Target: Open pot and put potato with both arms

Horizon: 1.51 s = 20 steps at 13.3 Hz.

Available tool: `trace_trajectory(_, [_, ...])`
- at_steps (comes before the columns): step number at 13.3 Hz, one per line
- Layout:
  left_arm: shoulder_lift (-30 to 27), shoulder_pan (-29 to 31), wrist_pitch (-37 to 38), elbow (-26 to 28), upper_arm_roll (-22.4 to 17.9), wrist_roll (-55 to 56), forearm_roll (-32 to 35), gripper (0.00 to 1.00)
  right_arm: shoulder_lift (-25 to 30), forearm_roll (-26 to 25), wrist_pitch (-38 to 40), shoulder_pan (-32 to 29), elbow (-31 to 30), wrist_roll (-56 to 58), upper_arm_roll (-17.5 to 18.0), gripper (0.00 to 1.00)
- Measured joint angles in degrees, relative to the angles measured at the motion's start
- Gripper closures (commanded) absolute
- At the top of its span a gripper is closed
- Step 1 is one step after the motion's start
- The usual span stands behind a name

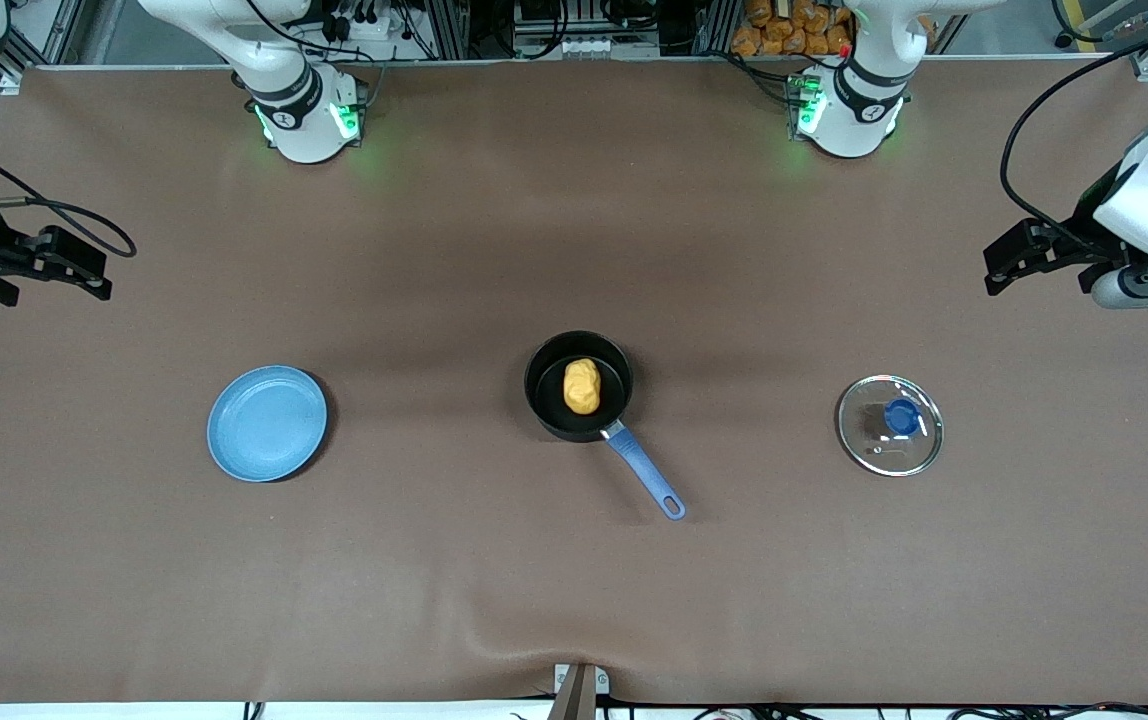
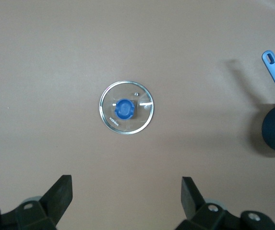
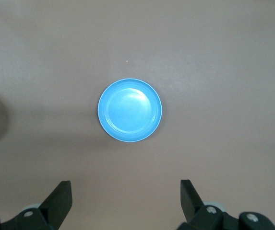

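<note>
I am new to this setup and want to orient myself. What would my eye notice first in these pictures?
First the yellow potato lying in the open black pot at the table's middle. The glass lid lies flat toward the left arm's end, the empty blue plate toward the right arm's end. The left hand and right hand wait open, high above.

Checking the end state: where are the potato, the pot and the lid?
potato (image 1: 582, 386): front view, its middle, inside the pot.
pot (image 1: 545, 400): front view, its black wall.
lid (image 2: 125, 109): left wrist view, its blue knob.
</note>
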<state>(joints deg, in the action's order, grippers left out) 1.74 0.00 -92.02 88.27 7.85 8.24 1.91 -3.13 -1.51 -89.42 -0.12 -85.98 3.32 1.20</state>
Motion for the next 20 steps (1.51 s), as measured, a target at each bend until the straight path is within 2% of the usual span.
trace_trajectory(20, [-0.89,-0.21,0.01,0.35,-0.27,2.30,0.22,0.00,0.28,-0.07,-0.44,-0.04,0.67,0.05,0.47,0.00])
